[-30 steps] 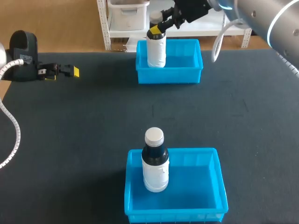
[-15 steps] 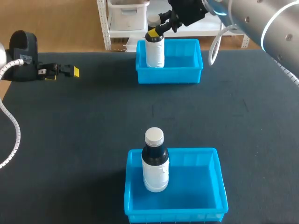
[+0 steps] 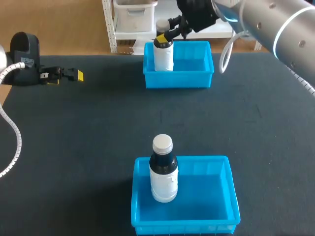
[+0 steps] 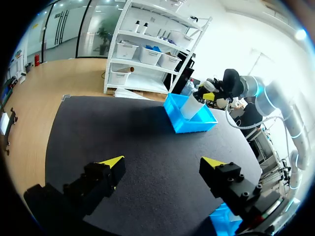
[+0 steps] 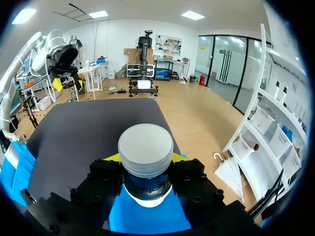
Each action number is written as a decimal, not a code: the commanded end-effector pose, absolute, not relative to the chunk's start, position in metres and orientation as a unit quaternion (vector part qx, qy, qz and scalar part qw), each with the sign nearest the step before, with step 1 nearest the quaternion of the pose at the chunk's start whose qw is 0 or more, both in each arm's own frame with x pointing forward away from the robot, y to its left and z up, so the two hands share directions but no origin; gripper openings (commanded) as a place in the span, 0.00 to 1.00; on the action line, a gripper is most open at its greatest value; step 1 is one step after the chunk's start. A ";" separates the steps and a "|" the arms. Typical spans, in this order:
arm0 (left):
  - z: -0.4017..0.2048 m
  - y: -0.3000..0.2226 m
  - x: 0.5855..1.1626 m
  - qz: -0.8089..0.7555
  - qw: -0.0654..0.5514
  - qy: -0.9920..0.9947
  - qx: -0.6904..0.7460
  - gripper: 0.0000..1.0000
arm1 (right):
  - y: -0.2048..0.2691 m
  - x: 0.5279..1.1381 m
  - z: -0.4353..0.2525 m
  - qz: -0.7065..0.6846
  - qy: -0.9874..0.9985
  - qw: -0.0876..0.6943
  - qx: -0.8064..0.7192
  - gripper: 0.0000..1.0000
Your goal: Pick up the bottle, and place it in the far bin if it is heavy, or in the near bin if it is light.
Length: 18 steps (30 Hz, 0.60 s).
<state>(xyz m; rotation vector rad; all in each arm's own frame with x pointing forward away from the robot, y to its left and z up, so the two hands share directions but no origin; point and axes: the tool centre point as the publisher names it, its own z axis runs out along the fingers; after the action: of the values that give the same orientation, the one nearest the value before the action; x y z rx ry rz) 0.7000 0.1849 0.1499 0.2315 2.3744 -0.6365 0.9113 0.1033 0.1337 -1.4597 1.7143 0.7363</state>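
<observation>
Two grippers show different states. At the left edge of the black table (image 3: 88,128), your left gripper (image 4: 162,164) is open, with nothing between its yellow-tipped fingers. At the middle of the near edge you see a blue plastic near bin (image 3: 231,189) holding an upright white bottle with a dark shoulder and grey cap (image 3: 163,179). At the far edge, your right gripper (image 5: 145,158) clamps the neck of a similar white held bottle (image 3: 163,56), which is upright inside the blue plastic far bin (image 3: 197,74).

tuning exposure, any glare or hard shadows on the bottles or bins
Head view: soft shadow left of the near bin, sheen on the right arm. Left wrist view: bright glare behind the held bottle. Right wrist view: its cap evenly lit.
</observation>
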 end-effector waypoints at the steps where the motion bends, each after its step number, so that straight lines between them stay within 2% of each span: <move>1: 0.150 0.185 0.700 -0.243 0.330 0.908 0.088 1.00 | 0.106 0.923 0.134 0.385 0.621 0.285 -0.620 0.46; 2: 0.150 0.185 0.700 -0.243 0.330 0.908 0.088 1.00 | 0.106 0.923 0.134 0.385 0.621 0.285 -0.620 0.47; 3: 0.150 0.185 0.700 -0.243 0.330 0.908 0.088 1.00 | 0.106 0.923 0.134 0.385 0.622 0.284 -0.620 0.60; 4: 0.150 0.185 0.700 -0.243 0.330 0.908 0.088 1.00 | 0.105 0.923 0.133 0.385 0.622 0.283 -0.620 0.96; 5: 0.150 0.185 0.700 -0.243 0.330 0.908 0.088 1.00 | 0.105 0.923 0.133 0.385 0.623 0.282 -0.620 1.00; 12: 0.150 0.185 0.700 -0.243 0.330 0.908 0.088 1.00 | 0.101 0.923 0.132 0.386 0.630 0.273 -0.617 1.00; 18: 0.150 0.185 0.700 -0.243 0.330 0.908 0.088 1.00 | 0.078 0.923 0.135 0.371 0.650 0.262 -0.609 1.00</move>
<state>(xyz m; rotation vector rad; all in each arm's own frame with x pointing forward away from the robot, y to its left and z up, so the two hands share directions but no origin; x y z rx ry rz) 0.7000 0.1850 0.1499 0.2315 2.3744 -0.6364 0.9159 0.0872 0.1296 -1.4522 1.7876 0.7064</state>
